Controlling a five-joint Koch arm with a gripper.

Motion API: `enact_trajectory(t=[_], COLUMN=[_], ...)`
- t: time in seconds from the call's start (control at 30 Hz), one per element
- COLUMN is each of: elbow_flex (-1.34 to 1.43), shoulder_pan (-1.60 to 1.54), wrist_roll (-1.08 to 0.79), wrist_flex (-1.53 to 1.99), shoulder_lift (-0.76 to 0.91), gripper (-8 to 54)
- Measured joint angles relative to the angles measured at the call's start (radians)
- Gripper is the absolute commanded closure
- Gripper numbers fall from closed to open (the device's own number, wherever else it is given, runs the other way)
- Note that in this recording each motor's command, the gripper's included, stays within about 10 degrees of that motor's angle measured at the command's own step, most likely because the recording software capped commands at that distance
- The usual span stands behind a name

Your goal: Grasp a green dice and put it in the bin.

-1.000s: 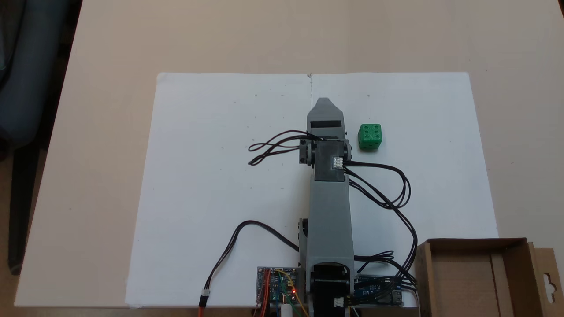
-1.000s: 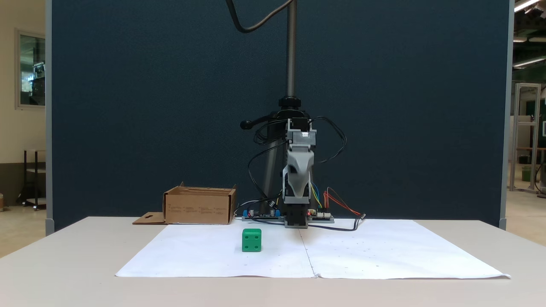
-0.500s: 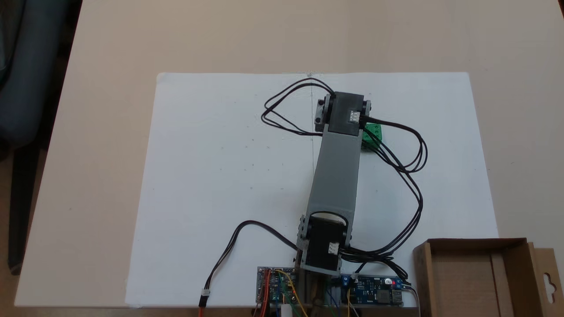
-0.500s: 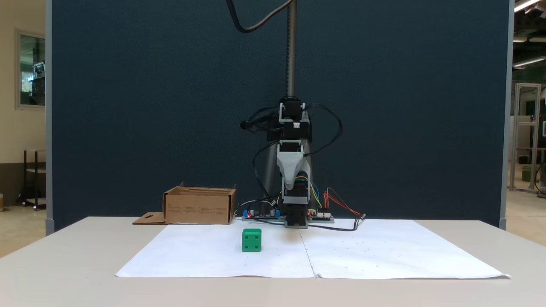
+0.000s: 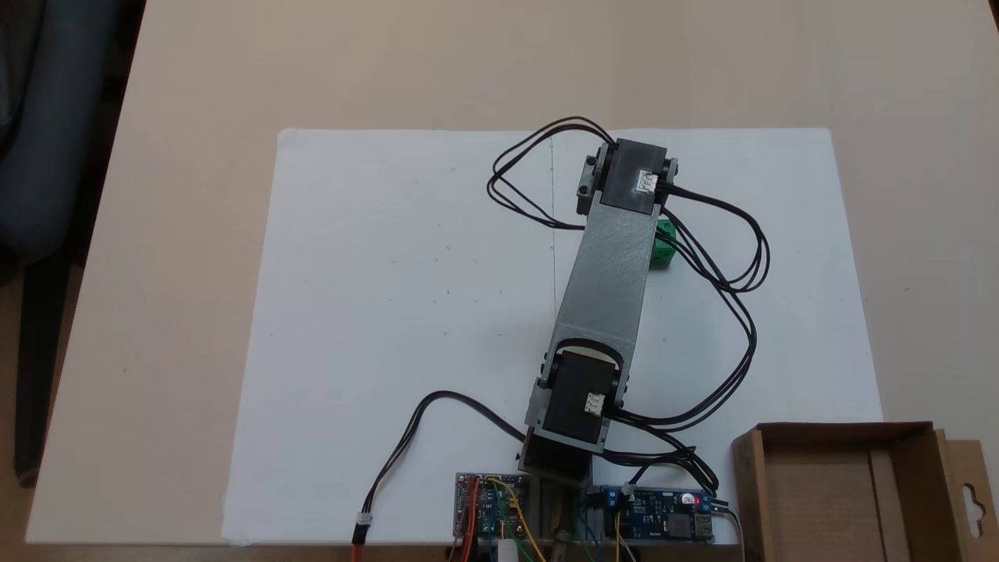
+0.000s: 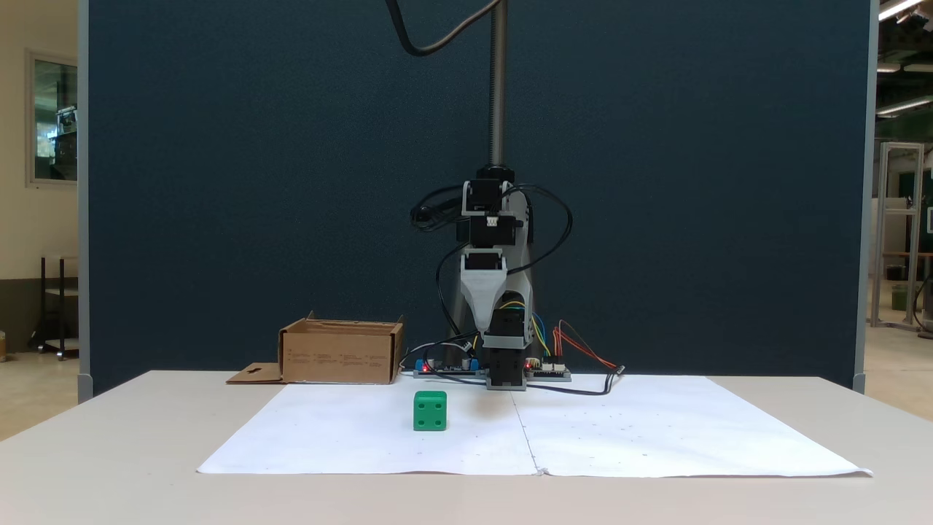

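The green dice (image 6: 430, 410) rests on the white paper sheet (image 6: 364, 437), well apart from the bin (image 6: 341, 353) at the far left of that fixed view. The gripper (image 6: 487, 324) hangs above the sheet, pointing down — the dice lies lower and to the robot's right. Jaw state cannot be told; one tip shows. Likely next move — a descent to the robot's right.

Green dice (image 6: 430, 410) sits alone on white paper (image 6: 350, 437), open room on all sides at table level. From above, grey arm link (image 5: 613, 273) & black cables (image 5: 734, 265) overhang it. Bin (image 5: 843, 488) well apart, top open, circuit boards (image 5: 659, 523) just beside it.
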Motion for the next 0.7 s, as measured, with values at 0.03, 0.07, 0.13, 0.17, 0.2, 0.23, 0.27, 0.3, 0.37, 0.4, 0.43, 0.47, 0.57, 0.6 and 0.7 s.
enact_trajectory(t=[0.03,0.07,0.13,0.17,0.2,0.23,0.27,0.3,0.37,0.4,0.43,0.47,0.57,0.6,0.7], elbow_flex=[-0.021,-0.038,-0.051,-0.051,-0.052,-0.057,-0.067,-0.08,-0.091,-0.091,-0.091,-0.091,-0.091,-0.091,-0.091], shoulder_pan=[0.006,0.017,0.029,0.037,0.043,0.054,0.063,0.074,0.089,0.094,0.097,0.1,0.118,0.121,0.123], wrist_roll=[0.0,0.0,-0.006,-0.012,-0.021,-0.028,-0.029,-0.034,-0.043,-0.046,-0.049,-0.051,-0.051,-0.051,-0.051], wrist_flex=[0.0,0.0,0.0,0.0,0.0,0.0,0.0,0.0,-0.003,-0.005,-0.005,-0.005,-0.005,-0.005,-0.005], shoulder_lift=[-0.012,-0.026,-0.043,-0.049,-0.055,-0.06,-0.061,-0.064,-0.084,-0.095,-0.104,-0.117,-0.146,-0.153,-0.192], gripper=[-4.8,-4.8,-4.8,-4.8,-4.8,-4.8,-4.8,-4.8,-4.8,-4.8,-4.8,-4.8,-4.8,-4.8,-4.8])
